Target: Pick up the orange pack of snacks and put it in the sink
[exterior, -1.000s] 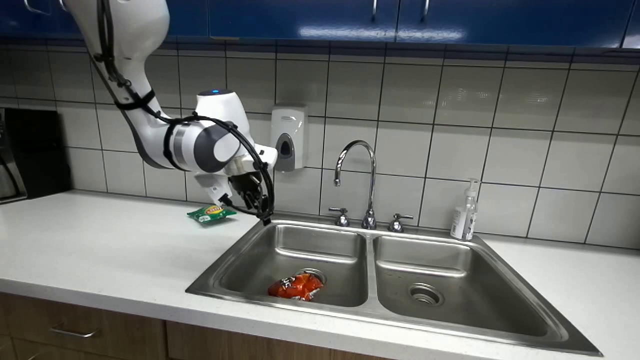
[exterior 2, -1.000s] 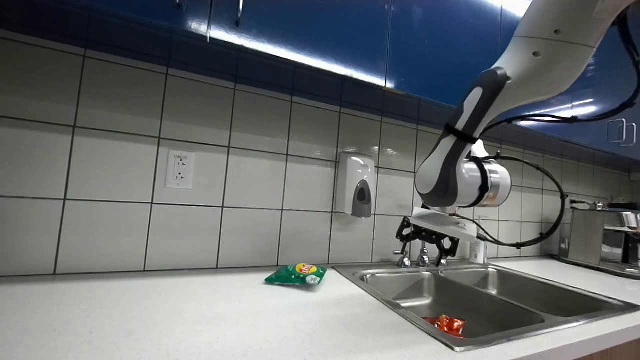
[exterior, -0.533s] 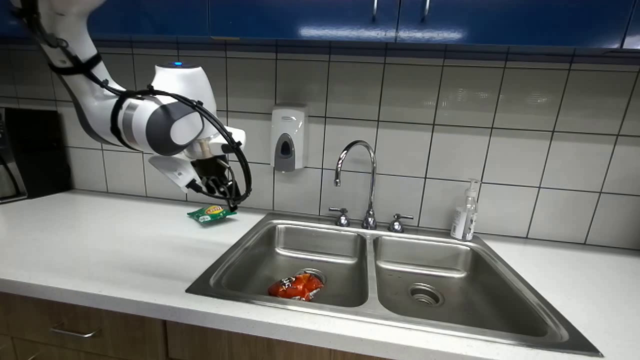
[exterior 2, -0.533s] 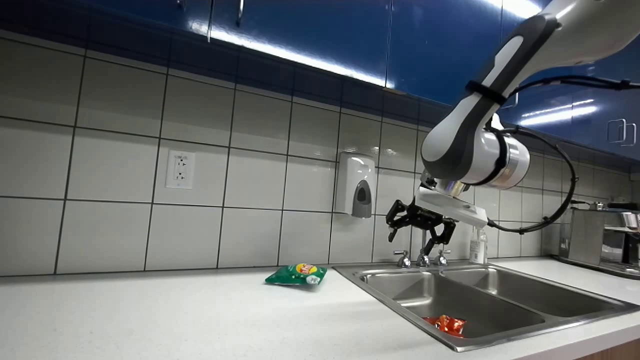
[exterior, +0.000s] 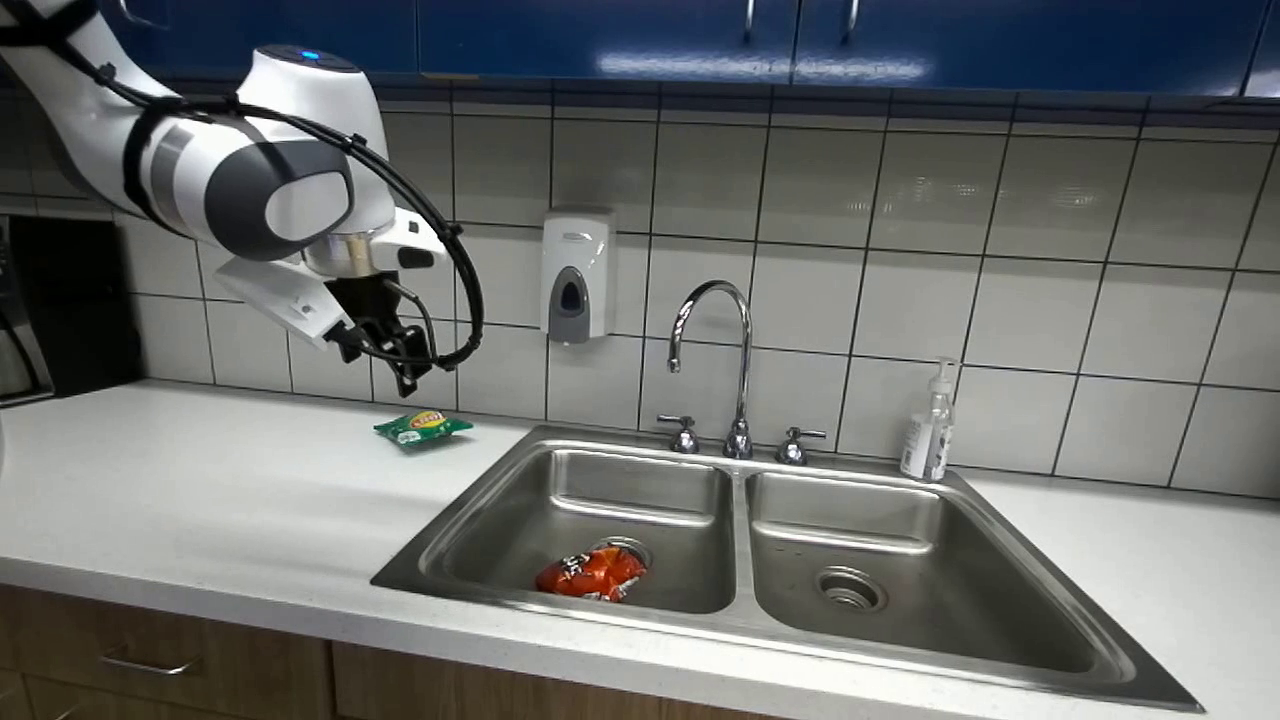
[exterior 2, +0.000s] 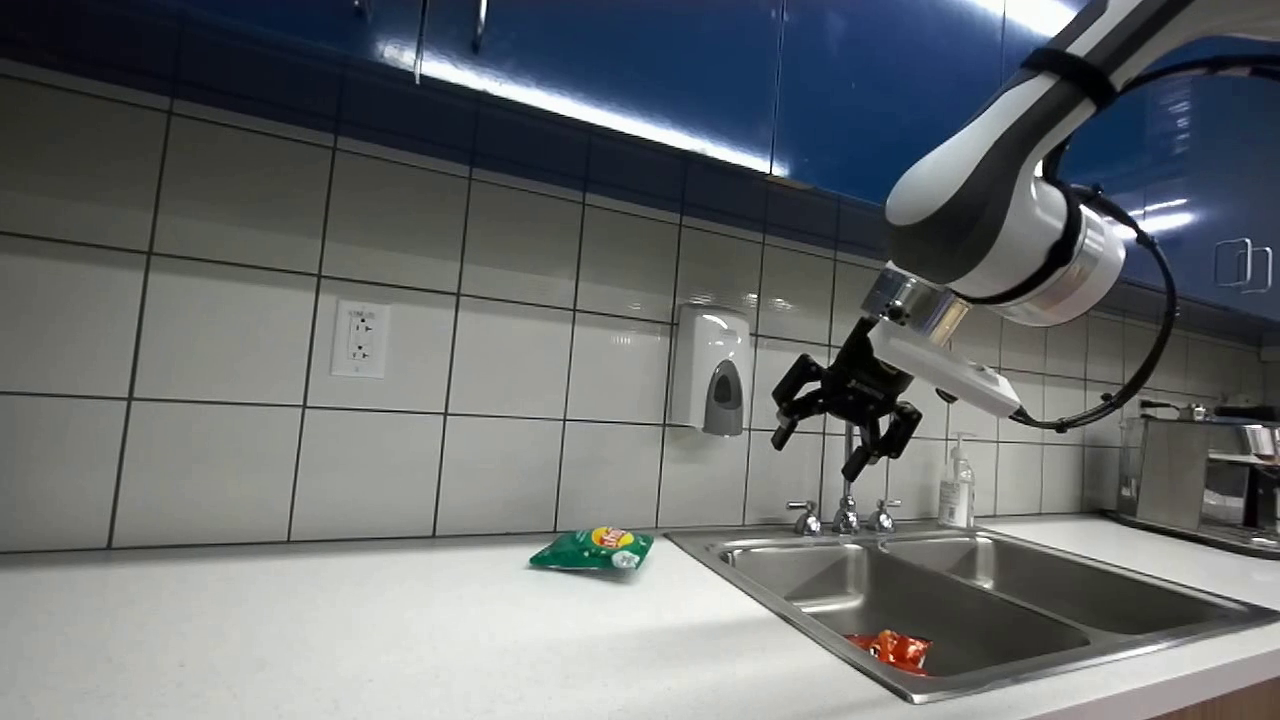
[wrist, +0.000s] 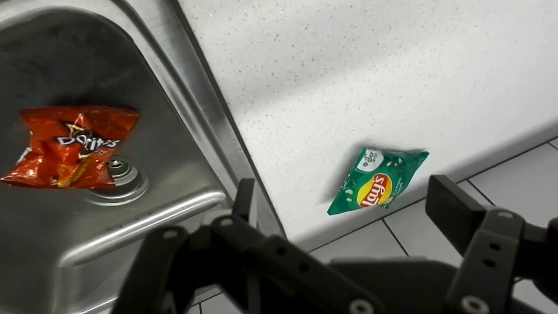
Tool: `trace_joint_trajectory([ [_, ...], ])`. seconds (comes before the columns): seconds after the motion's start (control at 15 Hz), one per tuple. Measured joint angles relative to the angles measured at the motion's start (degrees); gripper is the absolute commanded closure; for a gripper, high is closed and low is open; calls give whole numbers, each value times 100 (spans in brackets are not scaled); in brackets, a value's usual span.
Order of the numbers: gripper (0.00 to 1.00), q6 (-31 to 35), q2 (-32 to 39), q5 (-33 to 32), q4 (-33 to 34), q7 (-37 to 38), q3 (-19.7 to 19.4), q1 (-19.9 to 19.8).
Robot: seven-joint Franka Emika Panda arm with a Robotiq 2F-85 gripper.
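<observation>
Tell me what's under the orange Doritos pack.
Under the orange pack of snacks is the floor of the sink. In the wrist view, the pack hides part of the drain, whose rest shows. Anything else beneath is covered and cannot be seen.

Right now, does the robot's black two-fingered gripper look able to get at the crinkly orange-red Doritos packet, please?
Probably yes: nothing covers the packet and the gripper is open, but it likely must move across and down into the stainless steel sink.
</observation>
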Motion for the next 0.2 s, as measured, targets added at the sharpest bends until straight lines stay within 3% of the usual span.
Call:
trace_joint_trajectory([
  [0.2,0,11,81,119,6,-19,166,-142],
])
